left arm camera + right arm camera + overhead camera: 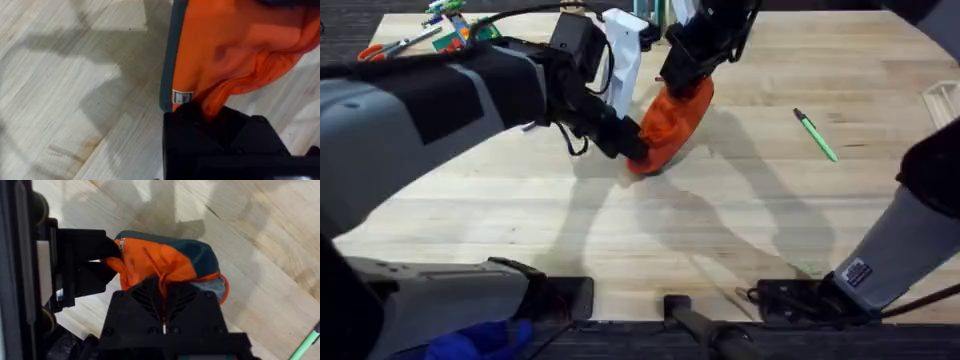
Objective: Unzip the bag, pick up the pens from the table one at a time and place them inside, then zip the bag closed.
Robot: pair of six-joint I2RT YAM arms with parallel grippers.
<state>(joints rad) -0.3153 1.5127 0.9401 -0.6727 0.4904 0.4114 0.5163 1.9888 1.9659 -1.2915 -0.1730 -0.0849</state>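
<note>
Left end effector [632, 148]: black, clamped on the near, lower end of the orange soft fabric pencil pouch; in the left wrist view, fabric bunched between the fingers beside a small white label.
Right end effector [682, 82]: black, closed on the far, upper end of the pouch; in the right wrist view, an orange strand, likely the zipper pull, running up into the closed jaws.
Orange fabric pencil pouch with dark grey base [670, 120]: at the middle of the desk, slightly toward the far side, stretched between both end effectors; whether resting on the wood or lifted just clear, cannot tell.
Long axis: diagonal in the overhead view, from near-left to far-right, far end toward the right arm's wrist; grey base [167, 65] turned to one side, orange flank crumpled.
Zipper: mouth partly gaping at the far end in the right wrist view, with a pale lining edge showing; how far open, cannot tell.
Slim bright green pen with dark tip [816, 135]: loose on the desk, well apart from the pouch, to its right; lying diagonally, dark tip toward the far left.
Light wooden butcher-block desk [740, 220]: bare around the pouch; coloured clutter at the far left corner.
Progress, as a judgement: early; unzipping step in hand, pouch braced at one end and pulled at the other.
Left to do: finish opening, carry in the green pen and any other, then zip closed.
</note>
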